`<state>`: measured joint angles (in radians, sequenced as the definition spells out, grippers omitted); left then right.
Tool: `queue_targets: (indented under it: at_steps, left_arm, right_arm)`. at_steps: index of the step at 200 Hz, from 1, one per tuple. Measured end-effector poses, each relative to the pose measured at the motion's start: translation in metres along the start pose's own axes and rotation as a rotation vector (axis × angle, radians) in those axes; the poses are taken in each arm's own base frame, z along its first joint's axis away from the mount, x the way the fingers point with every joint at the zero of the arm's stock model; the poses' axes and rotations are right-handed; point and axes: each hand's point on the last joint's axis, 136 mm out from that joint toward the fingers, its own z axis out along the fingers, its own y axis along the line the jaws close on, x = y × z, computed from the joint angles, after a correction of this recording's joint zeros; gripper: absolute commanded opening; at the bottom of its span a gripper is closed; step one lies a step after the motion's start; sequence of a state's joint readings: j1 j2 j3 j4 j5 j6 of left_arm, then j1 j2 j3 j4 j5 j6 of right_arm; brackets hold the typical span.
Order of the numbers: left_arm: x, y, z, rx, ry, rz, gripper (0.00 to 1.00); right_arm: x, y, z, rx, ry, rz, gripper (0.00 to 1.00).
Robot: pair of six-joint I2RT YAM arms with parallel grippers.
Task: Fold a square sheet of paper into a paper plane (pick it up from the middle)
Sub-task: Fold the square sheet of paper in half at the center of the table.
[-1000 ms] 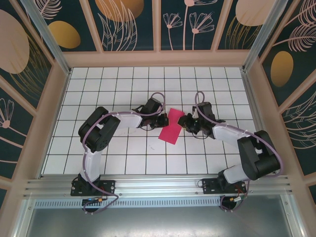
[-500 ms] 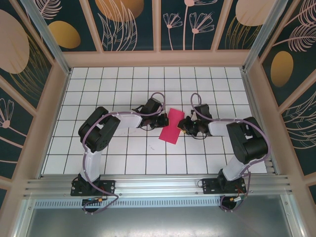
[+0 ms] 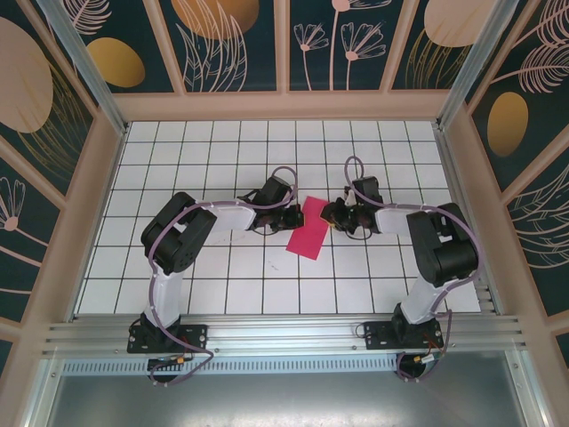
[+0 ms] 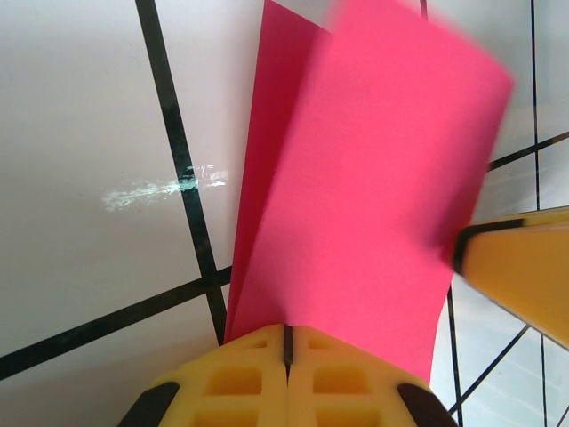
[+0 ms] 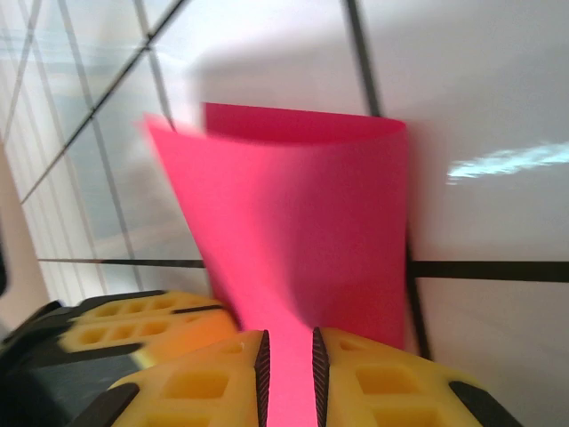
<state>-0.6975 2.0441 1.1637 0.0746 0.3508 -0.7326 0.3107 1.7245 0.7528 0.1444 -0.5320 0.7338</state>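
Observation:
The square sheet of paper [image 3: 308, 229] is magenta-pink and lies folded over on itself on the white grid table, between my two grippers. My left gripper [image 3: 293, 219] is shut, and its yellow tips [image 4: 286, 331] rest on the near edge of the sheet [image 4: 356, 178]. My right gripper [image 3: 329, 216] is at the opposite edge. Its jaws [image 5: 287, 342] are partly open at the top flap [image 5: 302, 222], which curls up off the lower layer and funnels between the ribbed pads. A right finger [image 4: 520, 267] shows partway along the flap's right edge.
The white tiled table [image 3: 222, 285] with black grid lines spreads all around the paper. Patterned walls [image 3: 80, 196] enclose it on three sides. A metal rail [image 3: 284, 334] with the arm bases runs along the near edge. A scuff mark [image 4: 160, 189] lies left of the sheet.
My right arm has drawn its elbow in and stands steeper, and its gripper has shifted slightly farther back along the paper's right edge. My left arm has not moved.

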Motion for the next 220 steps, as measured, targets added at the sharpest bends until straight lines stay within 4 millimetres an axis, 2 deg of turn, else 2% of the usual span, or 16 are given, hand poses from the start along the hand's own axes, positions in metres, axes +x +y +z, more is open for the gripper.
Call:
queue_targets:
  at_steps: [21,54,99,113,133,159,220]
  left_arm:
    - [0.0,0.0,0.0,0.0,0.0,0.0,0.03]
    - [0.0,0.0,0.0,0.0,0.0,0.0,0.03]
    - [0.0,0.0,0.0,0.0,0.0,0.0,0.03]
    - [0.0,0.0,0.0,0.0,0.0,0.0,0.03]
    - [0.0,0.0,0.0,0.0,0.0,0.0,0.03]
    - [0.0,0.0,0.0,0.0,0.0,0.0,0.02]
    - [0.0,0.0,0.0,-0.001,0.0,0.0,0.02]
  right_arm:
    - [0.001,-0.008,0.004,0.016,0.011,0.011,0.23]
    - [0.0,-0.007,0.001,0.023,0.018,0.002,0.23]
    - [-0.024,0.022,-0.009,-0.02,-0.028,-0.054,0.23]
    - [-0.029,0.026,-0.01,-0.03,-0.034,-0.058,0.23]
    - [-0.03,0.017,-0.004,-0.018,-0.025,-0.04,0.23]
    - [-0.025,-0.006,0.01,0.03,0.009,-0.001,0.23]
    - [-0.03,-0.002,0.006,0.025,0.012,0.01,0.23]
